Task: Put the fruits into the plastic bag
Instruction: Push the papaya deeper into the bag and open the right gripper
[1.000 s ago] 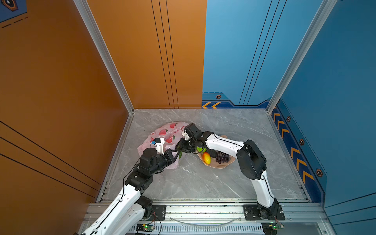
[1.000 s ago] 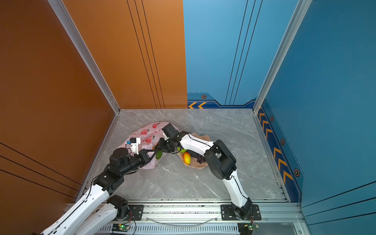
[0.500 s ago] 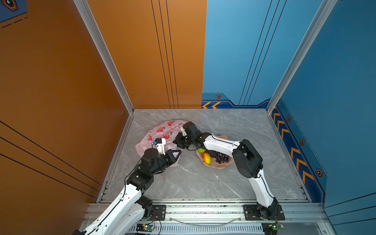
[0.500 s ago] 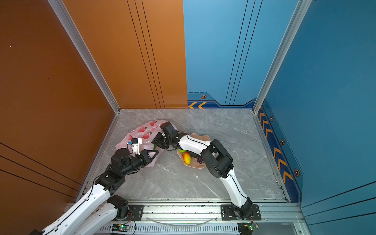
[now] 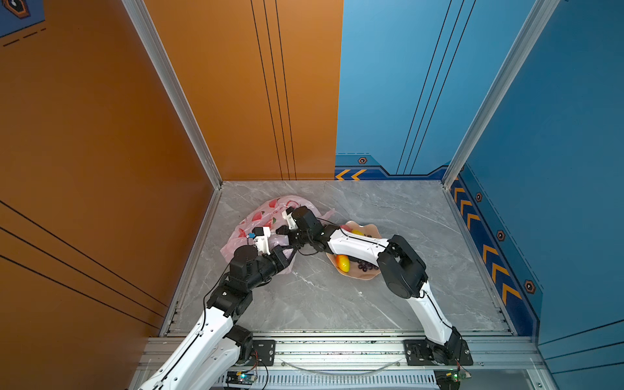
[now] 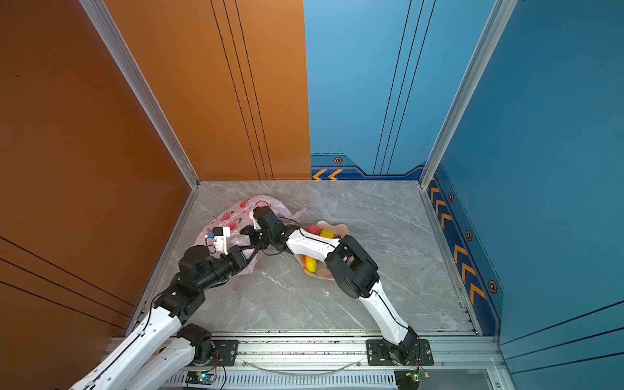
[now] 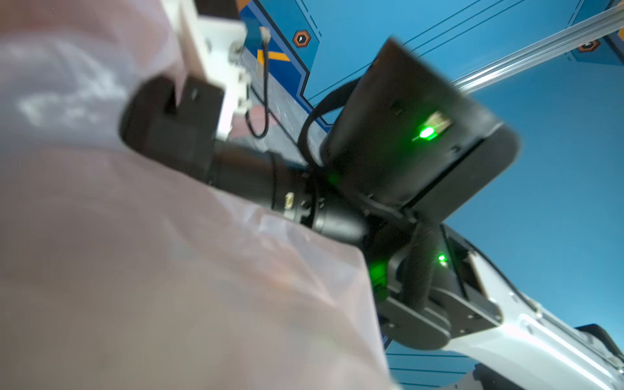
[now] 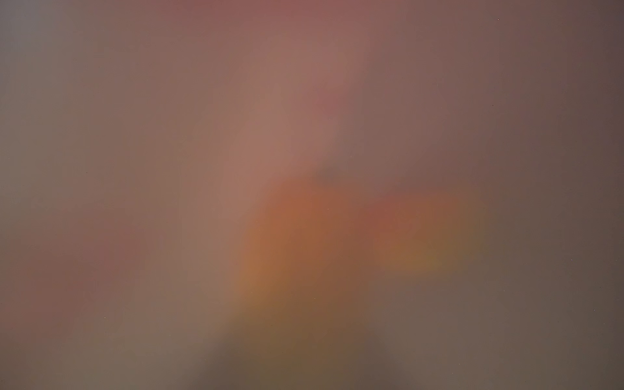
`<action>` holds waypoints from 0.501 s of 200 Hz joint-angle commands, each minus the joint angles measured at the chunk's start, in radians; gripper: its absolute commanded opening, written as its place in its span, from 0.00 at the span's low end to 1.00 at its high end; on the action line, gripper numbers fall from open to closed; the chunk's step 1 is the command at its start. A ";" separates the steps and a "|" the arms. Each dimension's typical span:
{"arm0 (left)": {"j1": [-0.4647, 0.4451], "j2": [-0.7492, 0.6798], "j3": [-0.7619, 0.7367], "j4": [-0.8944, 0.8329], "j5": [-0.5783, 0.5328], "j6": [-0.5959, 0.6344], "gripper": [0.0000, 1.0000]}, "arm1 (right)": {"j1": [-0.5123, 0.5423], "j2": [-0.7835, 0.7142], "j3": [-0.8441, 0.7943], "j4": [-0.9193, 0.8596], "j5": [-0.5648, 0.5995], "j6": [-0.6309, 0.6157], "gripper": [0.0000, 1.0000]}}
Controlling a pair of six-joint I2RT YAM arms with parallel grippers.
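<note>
A thin, crinkly pale-pink plastic bag (image 5: pixel 260 216), red-printed, lies rear-left on the marble table (image 5: pixel 337 304). The left gripper (image 5: pixel 286 253), pressed together, seemingly pinches its rim; the right gripper (image 5: pixel 280 231) reaches inside (jaws hidden, can't tell). A glossy mango (image 5: pixel 342 262) rests in the scalloped bowl (image 5: pixel 368 276).

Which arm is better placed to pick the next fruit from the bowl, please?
Right. Its arm lies across the bowl beside the mango and grapes; the right gripper is at the mouth of the plastic bag. The left gripper is shut on its edge, apparently holding it open.
</note>
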 commanded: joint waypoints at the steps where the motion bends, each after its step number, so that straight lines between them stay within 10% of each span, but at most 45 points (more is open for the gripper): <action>1: 0.032 -0.019 0.037 0.028 0.040 0.005 0.00 | -0.019 0.017 -0.004 -0.095 0.024 -0.106 0.38; 100: 0.067 -0.028 -0.036 0.100 0.072 -0.056 0.00 | -0.011 0.109 0.131 -0.110 -0.075 -0.041 0.58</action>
